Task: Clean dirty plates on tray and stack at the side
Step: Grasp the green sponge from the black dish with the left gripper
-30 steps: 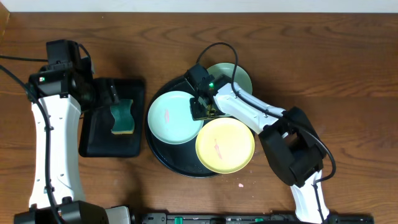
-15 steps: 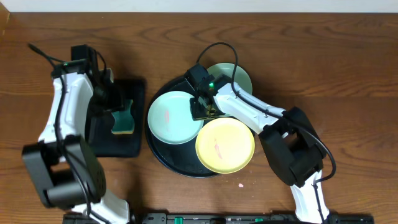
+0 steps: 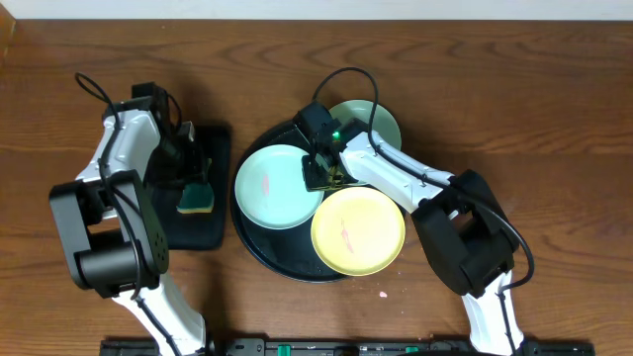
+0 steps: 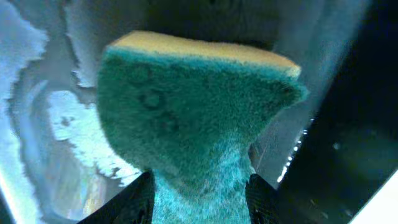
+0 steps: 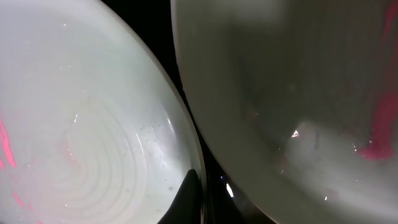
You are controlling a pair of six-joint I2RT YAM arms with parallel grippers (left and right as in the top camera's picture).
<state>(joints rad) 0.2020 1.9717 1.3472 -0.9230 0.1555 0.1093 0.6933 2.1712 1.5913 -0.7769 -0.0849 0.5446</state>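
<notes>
The round black tray [image 3: 259, 247] holds three plates. A mint-green plate [image 3: 272, 188] with a pink smear lies at its left, a yellow plate [image 3: 358, 232] at the front right, and a second mint-green plate [image 3: 381, 124] at the back, partly under my right arm. My right gripper [image 3: 318, 174] is shut on the right rim of the left mint plate [image 5: 81, 124]. One finger [image 5: 189, 196] lies inside that rim and the other is hidden. My left gripper [image 3: 191, 163] is closing on the green sponge [image 4: 199, 118] over the rectangular tray.
The small rectangular black tray [image 3: 216, 138] sits left of the round tray, wet inside [image 4: 56, 124]. In the right wrist view a second, shadowed plate [image 5: 298, 93] lies close beside the gripped one. Bare wooden table [image 3: 554, 119] surrounds both trays.
My left arm has swung in toward the rectangular tray and its gripper has come down to the sponge. The right arm and the plates have not moved.
</notes>
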